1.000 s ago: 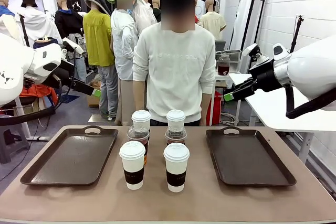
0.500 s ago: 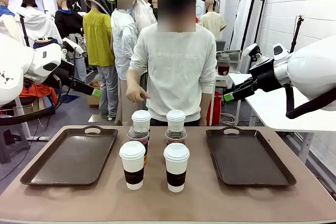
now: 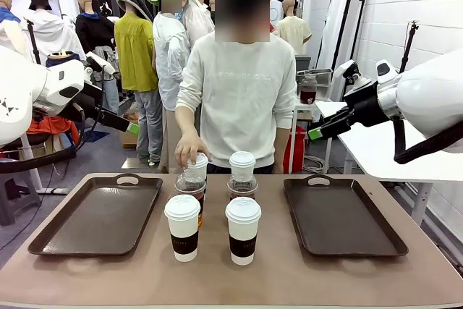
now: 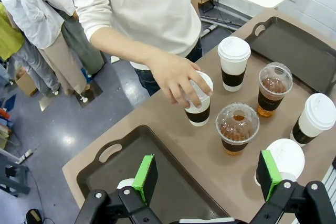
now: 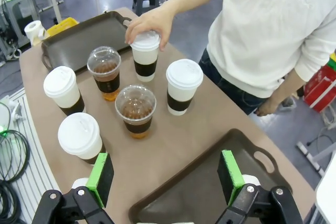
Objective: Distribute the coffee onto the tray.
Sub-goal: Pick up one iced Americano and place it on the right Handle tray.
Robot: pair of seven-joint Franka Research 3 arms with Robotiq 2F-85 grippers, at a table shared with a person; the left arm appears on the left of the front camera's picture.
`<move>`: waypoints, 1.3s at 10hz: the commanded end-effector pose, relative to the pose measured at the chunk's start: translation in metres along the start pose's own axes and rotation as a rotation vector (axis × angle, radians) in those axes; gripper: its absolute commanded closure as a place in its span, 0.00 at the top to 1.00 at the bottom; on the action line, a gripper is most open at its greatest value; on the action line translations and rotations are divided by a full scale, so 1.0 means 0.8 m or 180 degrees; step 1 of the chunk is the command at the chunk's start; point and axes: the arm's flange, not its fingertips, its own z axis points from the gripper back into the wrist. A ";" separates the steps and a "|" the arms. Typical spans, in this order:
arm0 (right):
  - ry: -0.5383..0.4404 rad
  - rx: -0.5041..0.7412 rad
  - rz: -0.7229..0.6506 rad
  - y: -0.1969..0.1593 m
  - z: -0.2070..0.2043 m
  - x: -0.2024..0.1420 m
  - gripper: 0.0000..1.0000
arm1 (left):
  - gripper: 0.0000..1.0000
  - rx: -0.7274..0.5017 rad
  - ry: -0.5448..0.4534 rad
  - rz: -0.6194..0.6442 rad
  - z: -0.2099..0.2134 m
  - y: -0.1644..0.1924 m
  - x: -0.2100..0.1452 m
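Robot lab, painted brick wall (image 3: 416, 12), grey floor (image 4: 47, 129), loose cables (image 5: 13, 148)

Four white brown-banded paper cups (image 3: 182, 226) and two clear dome-lidded amber cups (image 5: 135, 109) stand upright, clustered together.

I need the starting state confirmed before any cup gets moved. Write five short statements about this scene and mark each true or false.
1. The left tray and the right tray hold no cups. True.
2. Two clear cups stand between the trays. True.
3. The person's hand rests on one of the clear cups. False: it sits on the lid of a paper cup in the row nearest the person.
4. The right end effector is shut on a cup. False: it is open and holds nothing.
5. The left end effector is open. True.
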 end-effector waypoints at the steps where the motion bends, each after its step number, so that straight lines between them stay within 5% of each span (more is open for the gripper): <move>1: 0.0103 0.0026 0.0059 -0.018 -0.002 0.006 1.00 | 1.00 -0.0042 -0.0006 0.0004 0.001 -0.001 0.000; 13: -0.0437 0.0987 0.0868 -0.095 -0.056 -0.084 1.00 | 1.00 -0.0042 -0.0006 0.0004 0.001 -0.001 0.000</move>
